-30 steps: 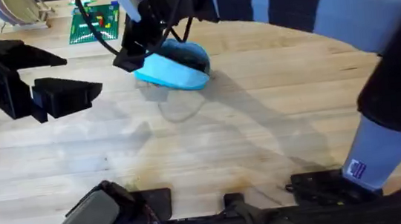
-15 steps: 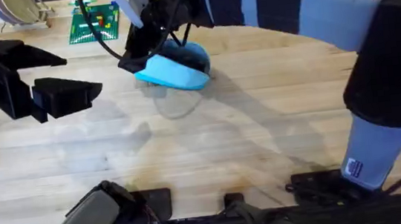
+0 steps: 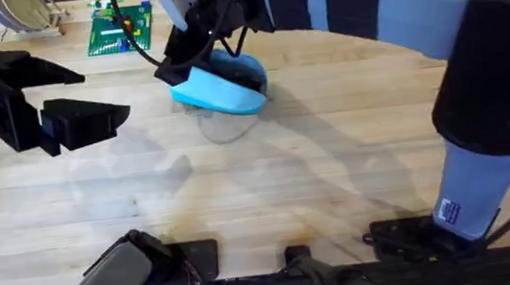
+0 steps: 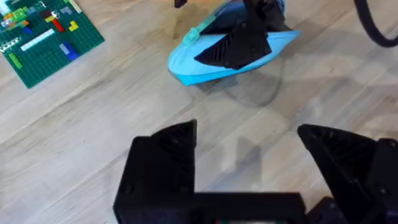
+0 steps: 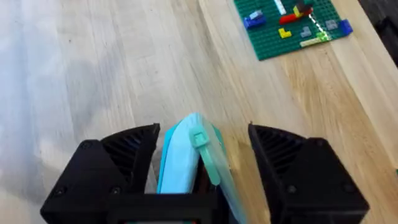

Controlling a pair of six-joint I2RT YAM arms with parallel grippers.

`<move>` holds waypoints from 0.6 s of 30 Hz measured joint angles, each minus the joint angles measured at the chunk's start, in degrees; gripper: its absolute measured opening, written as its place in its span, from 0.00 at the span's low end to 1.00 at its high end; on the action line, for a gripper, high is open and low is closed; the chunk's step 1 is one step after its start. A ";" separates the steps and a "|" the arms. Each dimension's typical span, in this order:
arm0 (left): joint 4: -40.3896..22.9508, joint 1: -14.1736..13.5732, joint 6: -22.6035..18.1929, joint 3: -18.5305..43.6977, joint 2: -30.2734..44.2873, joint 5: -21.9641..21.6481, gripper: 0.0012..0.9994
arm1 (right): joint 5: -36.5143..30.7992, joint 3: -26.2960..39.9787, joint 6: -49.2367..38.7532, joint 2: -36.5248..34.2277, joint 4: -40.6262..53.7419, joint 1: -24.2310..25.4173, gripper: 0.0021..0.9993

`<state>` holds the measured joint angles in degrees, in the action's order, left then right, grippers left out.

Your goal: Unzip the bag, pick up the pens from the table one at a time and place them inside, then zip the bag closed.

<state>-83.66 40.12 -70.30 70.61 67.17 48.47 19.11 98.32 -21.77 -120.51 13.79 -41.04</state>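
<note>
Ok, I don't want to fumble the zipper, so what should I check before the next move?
1. Bag at the right gripper: ok.
2. Zipper pull in sight: ok.
3. Bag zipped or unzipped: cannot tell.
4. Right gripper's hold on the bag: not yet.
5. Left gripper open and apart from the bag: ok.
6. Where the pens lie: cannot tell.
</note>
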 joint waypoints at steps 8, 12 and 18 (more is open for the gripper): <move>0.00 0.00 -0.02 0.00 -0.01 0.00 0.99 | 0.02 0.00 3.24 -0.02 0.01 0.33 0.78; 0.00 0.00 -0.02 0.01 -0.01 0.00 0.99 | 0.02 0.00 4.37 -0.02 0.03 0.33 0.58; 0.00 0.00 -0.02 0.02 0.01 0.00 0.99 | 0.02 0.00 5.51 -0.02 0.04 0.33 0.60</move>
<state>-83.66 40.12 -70.32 70.63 67.18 48.47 19.14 98.32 -16.25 -120.53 13.83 -40.71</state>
